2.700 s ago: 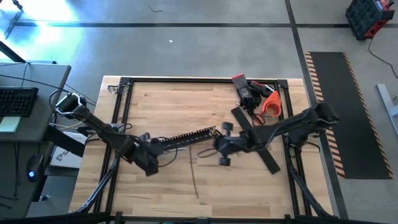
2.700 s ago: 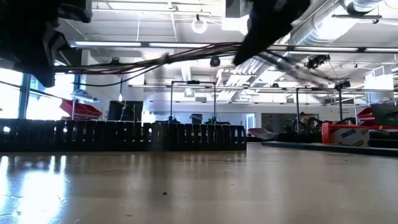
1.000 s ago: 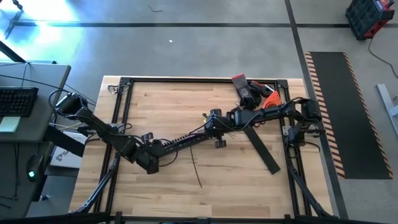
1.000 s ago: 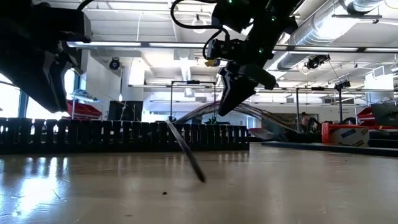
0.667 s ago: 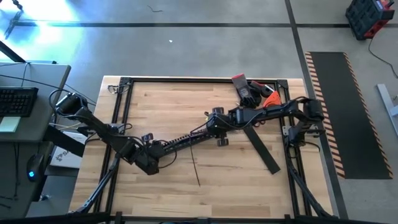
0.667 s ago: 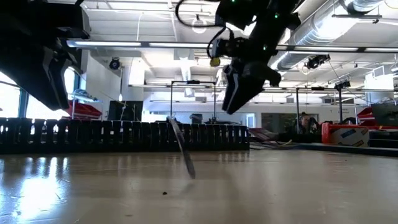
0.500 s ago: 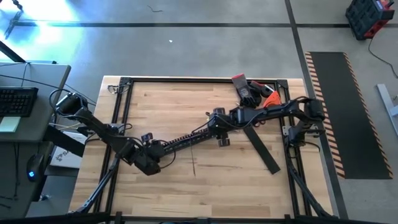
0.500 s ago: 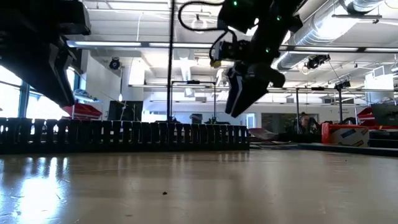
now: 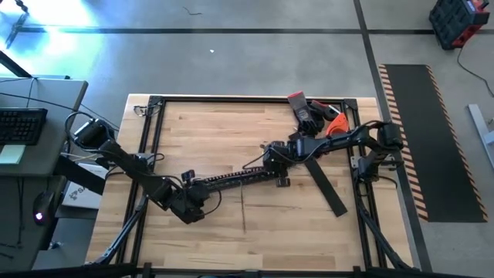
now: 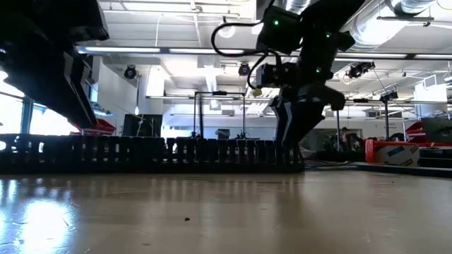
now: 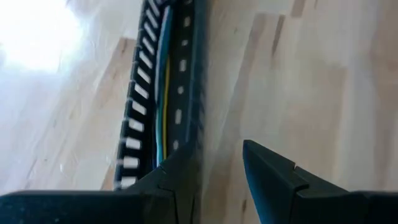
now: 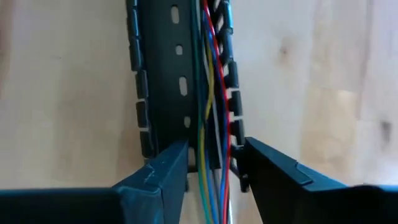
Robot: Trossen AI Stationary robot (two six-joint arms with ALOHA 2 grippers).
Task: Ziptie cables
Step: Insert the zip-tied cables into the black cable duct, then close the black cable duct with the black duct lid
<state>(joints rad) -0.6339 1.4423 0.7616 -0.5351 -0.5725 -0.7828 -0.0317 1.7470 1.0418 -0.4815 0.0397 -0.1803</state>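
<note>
The cables [image 12: 211, 93], thin green, yellow, blue and red strands, lie lengthwise inside the long black comb-toothed duct [image 9: 231, 179], which rests flat on the wooden table. My right gripper [image 12: 214, 152] stands over the duct's right end [image 10: 293, 152], open, with the cables and one toothed wall between its fingers. My left gripper [image 11: 221, 155] is open at the duct's left end [image 9: 194, 188]. Bare wood shows between its fingers, and the duct with the cables [image 11: 163, 74] runs up to one finger. My right gripper comes from above, slanting, at the duct's right end. One finger [image 12: 168, 168] is inside the duct over its floor, the other [image 12: 267, 168] outside the toothed wall [image 12: 233, 124]. Whether they press on wall or cables, I cannot tell. My left gripper has one finger [image 11: 177, 180] at the duct's left end; whether it touches, I cannot tell.
A thin dark strip [image 9: 243, 210] stands upright near the duct's middle. A flat black strip [image 9: 324, 184] lies slanted to the right. Red, black and orange tools [image 9: 316, 116] sit at the back right. A black frame rail [image 9: 147, 139] borders the table.
My right gripper has opened and come down onto the duct's right end. The cables that arched up to it now lie in the duct. The duct's right end has slid toward the right. A thin strip that leaned over now stands upright.
</note>
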